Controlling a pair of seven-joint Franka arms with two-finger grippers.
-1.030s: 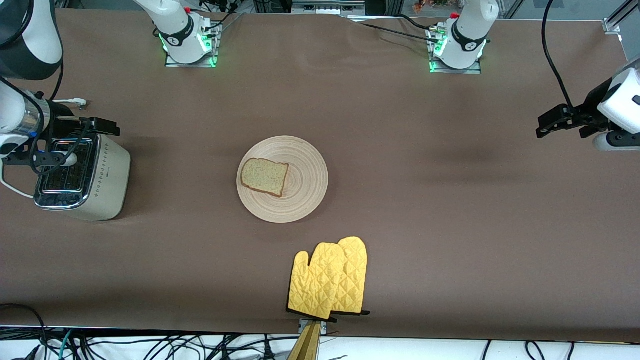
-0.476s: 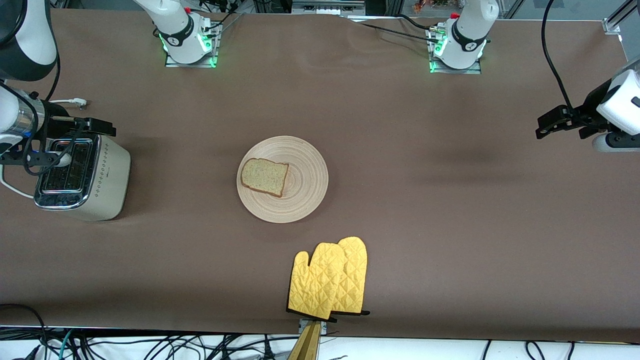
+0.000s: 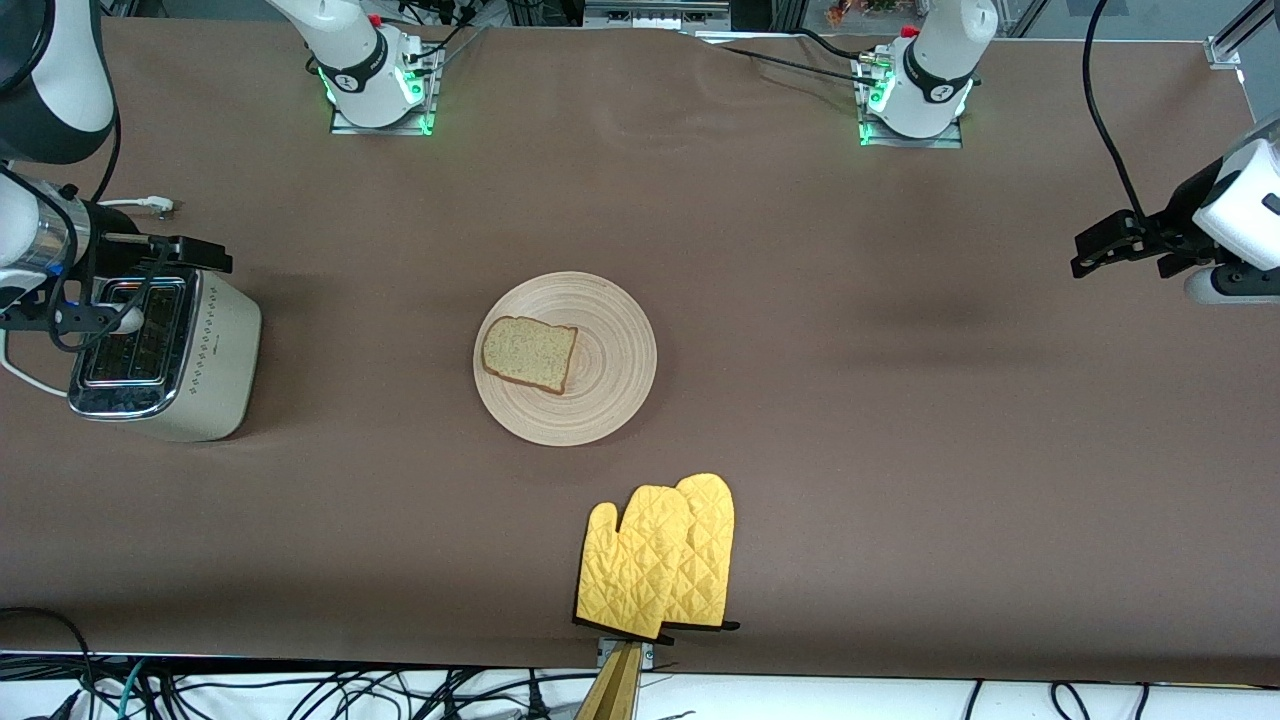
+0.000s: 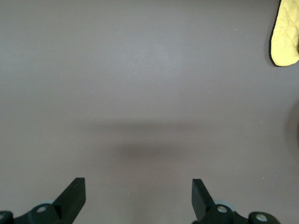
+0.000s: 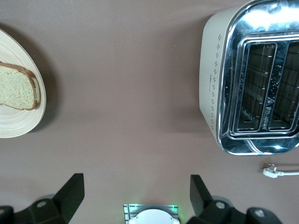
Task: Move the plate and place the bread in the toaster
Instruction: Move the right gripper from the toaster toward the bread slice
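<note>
Plate sitting mid-table, bread lying flat on it, on the part toward right arm's end. Bread's rounded top pointing toward right arm's end, long axis running along table's length.

Toaster standing upright at right arm's end, slots facing up, long axis running from robots' side toward front camera.

Right gripper hovering beside toaster, jaws spread wide, holding nothing.

Left gripper hanging over bare table at left arm's end, jaws wide, empty.

Yellow oven mitts lying nearer front camera than plate.
</note>
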